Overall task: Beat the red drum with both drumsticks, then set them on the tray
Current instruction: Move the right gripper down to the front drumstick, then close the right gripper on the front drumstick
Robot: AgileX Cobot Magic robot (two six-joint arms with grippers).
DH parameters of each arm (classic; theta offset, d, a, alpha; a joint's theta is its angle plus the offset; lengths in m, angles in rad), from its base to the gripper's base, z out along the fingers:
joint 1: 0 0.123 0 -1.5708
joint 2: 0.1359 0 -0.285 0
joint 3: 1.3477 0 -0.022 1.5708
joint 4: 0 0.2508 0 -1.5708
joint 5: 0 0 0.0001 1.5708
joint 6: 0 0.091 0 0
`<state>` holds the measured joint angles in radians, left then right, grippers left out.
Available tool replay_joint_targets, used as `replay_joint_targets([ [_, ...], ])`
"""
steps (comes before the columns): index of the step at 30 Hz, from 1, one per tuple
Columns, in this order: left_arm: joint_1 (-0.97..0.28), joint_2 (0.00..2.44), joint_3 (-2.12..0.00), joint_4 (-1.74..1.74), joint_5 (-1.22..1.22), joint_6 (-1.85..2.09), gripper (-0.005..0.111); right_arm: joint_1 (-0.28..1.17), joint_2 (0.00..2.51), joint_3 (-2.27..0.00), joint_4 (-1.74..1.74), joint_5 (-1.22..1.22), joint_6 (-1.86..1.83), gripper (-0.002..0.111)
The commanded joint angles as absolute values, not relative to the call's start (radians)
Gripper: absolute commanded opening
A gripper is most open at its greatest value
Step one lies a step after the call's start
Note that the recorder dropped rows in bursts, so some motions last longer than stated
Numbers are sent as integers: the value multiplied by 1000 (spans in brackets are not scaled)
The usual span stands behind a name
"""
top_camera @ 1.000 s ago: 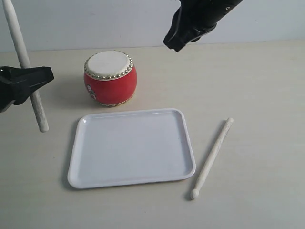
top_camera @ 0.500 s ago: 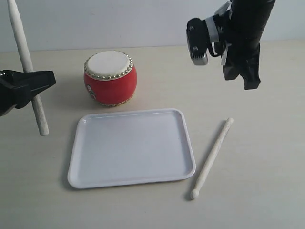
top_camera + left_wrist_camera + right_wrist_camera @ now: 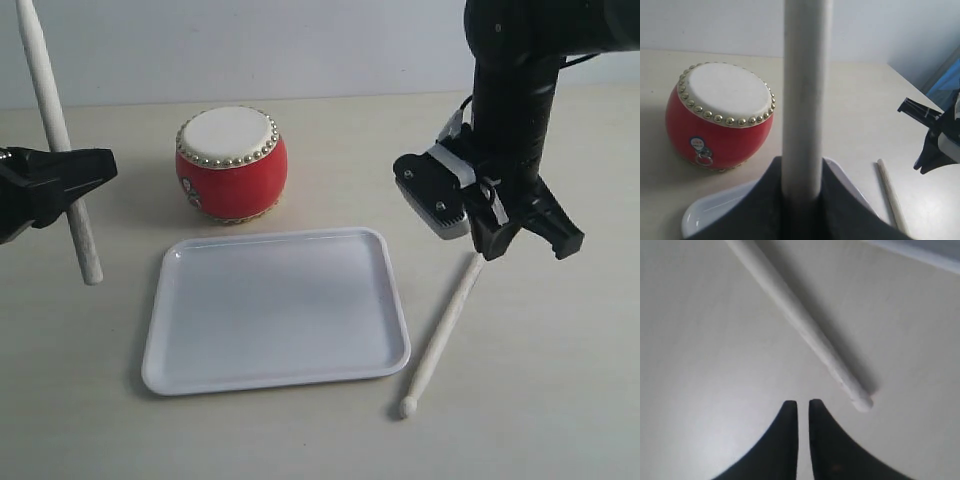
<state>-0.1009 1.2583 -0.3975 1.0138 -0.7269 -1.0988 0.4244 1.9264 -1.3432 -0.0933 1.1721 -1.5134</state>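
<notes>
Beside right fingers (image 3: 782,442), loose drumstick (image 3: 801,326), left fingers (image 3: 762,212) clamp other drumstick (image 3: 802,100)

- red drum (image 3: 231,165): squat, glossy, with a cream skin ringed by gold studs; stands upright toward the counter's far edge.
- tray (image 3: 280,312): white, flat, mid-counter.
- one drumstick (image 3: 60,150): lifted, near-upright, at the left edge.
- other drumstick (image 3: 440,335): lying diagonally just beside the tray's right side.

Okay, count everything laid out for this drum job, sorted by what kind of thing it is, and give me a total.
Drumsticks: 2, one held in the left gripper, one lying loose beside the tray
Red drum: 1
White tray: 1
Total: 4
</notes>
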Motion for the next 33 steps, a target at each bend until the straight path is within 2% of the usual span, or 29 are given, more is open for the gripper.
replay_joint_targets([
  [1,-99,1252,-406,1012,-736,-1100,0,425,1926,-1313,-127,1131,-1530,19],
  [4,-99,1252,-406,1012,-736,-1100,0,425,1930,-1297,-62,1093,-1596,39],
  [5,-99,1252,-406,1012,-736,-1100,0,425,1940,-1291,-35,1077,-1654,51],
  [7,-99,1252,-406,1014,-736,-1100,0,425,1962,-1291,-30,1056,-1682,57],
  [16,-99,1252,-406,1014,-736,-1100,0,425,2052,-1291,-86,989,-1706,48],
  [24,-99,1252,-406,1014,-736,-1100,0,425,2083,-1291,-101,945,-1706,48],
  [33,-99,1252,-406,1014,-738,-1100,0,425,2094,-1291,-116,944,-1700,40],
])
